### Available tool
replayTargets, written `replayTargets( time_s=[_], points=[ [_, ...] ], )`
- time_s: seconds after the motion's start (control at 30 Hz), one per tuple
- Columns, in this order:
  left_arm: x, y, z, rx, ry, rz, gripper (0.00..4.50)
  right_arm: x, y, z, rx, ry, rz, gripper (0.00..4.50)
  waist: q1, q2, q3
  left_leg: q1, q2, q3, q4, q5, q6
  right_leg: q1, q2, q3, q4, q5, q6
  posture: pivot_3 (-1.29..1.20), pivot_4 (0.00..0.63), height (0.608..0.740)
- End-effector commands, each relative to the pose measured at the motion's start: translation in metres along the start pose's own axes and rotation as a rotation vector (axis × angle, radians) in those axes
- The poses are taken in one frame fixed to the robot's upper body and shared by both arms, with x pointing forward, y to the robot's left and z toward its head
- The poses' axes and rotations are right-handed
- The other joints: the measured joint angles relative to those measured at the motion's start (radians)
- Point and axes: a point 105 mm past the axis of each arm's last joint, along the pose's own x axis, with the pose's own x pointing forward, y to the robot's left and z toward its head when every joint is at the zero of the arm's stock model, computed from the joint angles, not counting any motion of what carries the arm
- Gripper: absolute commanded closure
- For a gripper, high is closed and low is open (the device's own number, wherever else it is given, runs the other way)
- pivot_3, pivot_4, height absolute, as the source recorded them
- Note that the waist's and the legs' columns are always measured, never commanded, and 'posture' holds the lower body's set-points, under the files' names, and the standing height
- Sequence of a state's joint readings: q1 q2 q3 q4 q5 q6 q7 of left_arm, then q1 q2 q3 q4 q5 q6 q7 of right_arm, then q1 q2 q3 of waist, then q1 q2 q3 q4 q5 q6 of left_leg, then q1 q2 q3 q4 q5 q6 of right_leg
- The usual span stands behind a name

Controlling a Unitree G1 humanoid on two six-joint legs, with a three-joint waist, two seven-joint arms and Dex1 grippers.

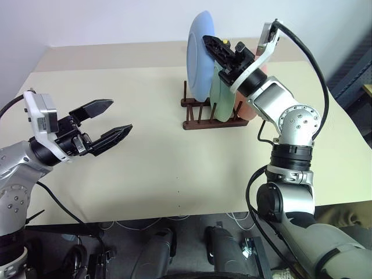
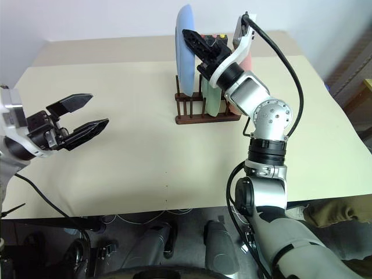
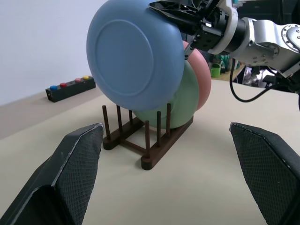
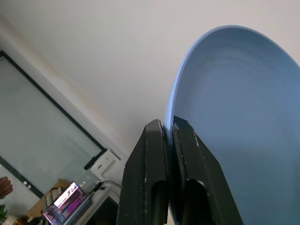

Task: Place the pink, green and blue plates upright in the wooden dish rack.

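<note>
My right gripper (image 1: 212, 43) is shut on the top rim of the blue plate (image 1: 200, 55), holding it upright at the left end of the wooden dish rack (image 1: 200, 119). The plate's lower edge hangs level with the pegs; whether it rests on the rails is unclear. Behind it the green plate (image 3: 173, 112) and the pink plate (image 3: 201, 75) stand upright in the rack. The right wrist view shows both fingers (image 4: 150, 159) pinching the blue rim (image 4: 243, 117). My left gripper (image 1: 120, 115) hovers open and empty over the table's left side, well away from the rack.
A small black box with coloured buttons (image 3: 70, 86) lies on the table behind the rack. The beige table (image 1: 174, 168) stretches wide between my left gripper and the rack. A wall stands behind the table's far edge.
</note>
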State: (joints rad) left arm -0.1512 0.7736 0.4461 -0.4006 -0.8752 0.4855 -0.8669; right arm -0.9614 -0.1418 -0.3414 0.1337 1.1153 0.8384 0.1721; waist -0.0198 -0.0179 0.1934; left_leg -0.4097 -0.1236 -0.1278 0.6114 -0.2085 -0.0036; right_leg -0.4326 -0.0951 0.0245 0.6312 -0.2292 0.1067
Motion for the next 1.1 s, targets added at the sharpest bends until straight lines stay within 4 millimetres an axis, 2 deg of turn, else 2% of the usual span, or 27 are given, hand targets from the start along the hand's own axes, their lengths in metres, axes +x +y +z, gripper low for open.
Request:
replayTargets(
  time_s=[0.03, 0.27, 0.53, 0.67, 0.77, 0.9, 1.0, 1.07, 1.1],
  points=[
    [0.000, 0.000, 0.009, 0.043, -0.031, 0.005, 0.09, 0.001, 0.011, 0.006, 0.001, -0.025, 0.037, 4.50, 0.000, 0.000, 0.000, 0.000, 0.000, 0.000, 0.000, 0.000, 0.000, 0.000, 0.000, 0.000, 0.000, 0.000, 0.000, 0.00, 0.150, 0.740],
    [0.001, 0.002, 0.009, 0.049, -0.029, 0.008, 0.09, 0.000, 0.006, 0.000, 0.008, -0.016, 0.010, 4.50, 0.000, 0.000, 0.000, 0.000, 0.000, 0.000, 0.000, 0.000, 0.000, 0.000, 0.000, 0.000, 0.000, 0.000, 0.000, 0.00, 0.150, 0.740],
    [0.001, 0.002, 0.009, 0.049, -0.027, 0.013, 0.09, -0.007, -0.012, -0.017, -0.015, 0.029, -0.052, 4.50, 0.000, 0.000, 0.000, 0.000, 0.000, 0.000, 0.000, 0.000, 0.000, 0.000, 0.000, 0.000, 0.000, 0.000, 0.000, 0.00, 0.150, 0.740],
    [0.001, 0.002, 0.008, 0.043, -0.022, 0.009, 0.09, -0.007, -0.013, -0.021, -0.035, 0.047, -0.053, 4.50, 0.000, 0.000, 0.000, 0.000, 0.000, 0.000, 0.000, 0.000, 0.000, 0.000, 0.000, 0.000, 0.000, 0.000, 0.000, 0.00, 0.150, 0.740],
    [0.001, 0.002, 0.009, 0.044, -0.022, 0.011, 0.00, -0.008, -0.014, -0.022, -0.043, 0.052, -0.050, 3.64, 0.000, 0.000, 0.000, 0.000, 0.000, 0.000, 0.000, 0.000, 0.000, 0.000, 0.000, 0.000, 0.000, 0.000, 0.000, 0.00, 0.150, 0.740],
    [0.002, 0.002, 0.009, 0.048, -0.023, 0.014, 0.00, -0.006, -0.010, -0.022, -0.061, 0.055, -0.030, 1.64, 0.000, 0.000, 0.000, 0.000, 0.000, 0.000, 0.000, 0.000, 0.000, 0.000, 0.000, 0.000, 0.000, 0.000, 0.000, 0.00, 0.150, 0.740],
    [0.002, 0.002, 0.009, 0.050, -0.024, 0.014, 0.00, -0.004, -0.003, -0.018, -0.197, 0.055, -0.005, 0.09, 0.000, 0.000, 0.000, 0.000, 0.000, 0.000, 0.000, 0.000, 0.000, 0.000, 0.000, 0.000, 0.000, 0.000, 0.000, 0.00, 0.150, 0.740],
    [0.003, 0.002, 0.009, 0.049, -0.024, 0.014, 0.00, -0.003, 0.003, -0.019, -0.318, 0.076, 0.020, 0.04, 0.000, 0.000, 0.000, 0.000, 0.000, 0.000, 0.000, 0.000, 0.000, 0.000, 0.000, 0.000, 0.000, 0.000, 0.000, 0.00, 0.150, 0.740],
    [0.003, 0.001, 0.009, 0.049, -0.024, 0.013, 0.00, -0.002, 0.005, -0.019, -0.321, 0.070, 0.034, 0.04, 0.000, 0.000, 0.000, 0.000, 0.000, 0.000, 0.000, 0.000, 0.000, 0.000, 0.000, 0.000, 0.000, 0.000, 0.000, 0.00, 0.150, 0.740]
  ],
)
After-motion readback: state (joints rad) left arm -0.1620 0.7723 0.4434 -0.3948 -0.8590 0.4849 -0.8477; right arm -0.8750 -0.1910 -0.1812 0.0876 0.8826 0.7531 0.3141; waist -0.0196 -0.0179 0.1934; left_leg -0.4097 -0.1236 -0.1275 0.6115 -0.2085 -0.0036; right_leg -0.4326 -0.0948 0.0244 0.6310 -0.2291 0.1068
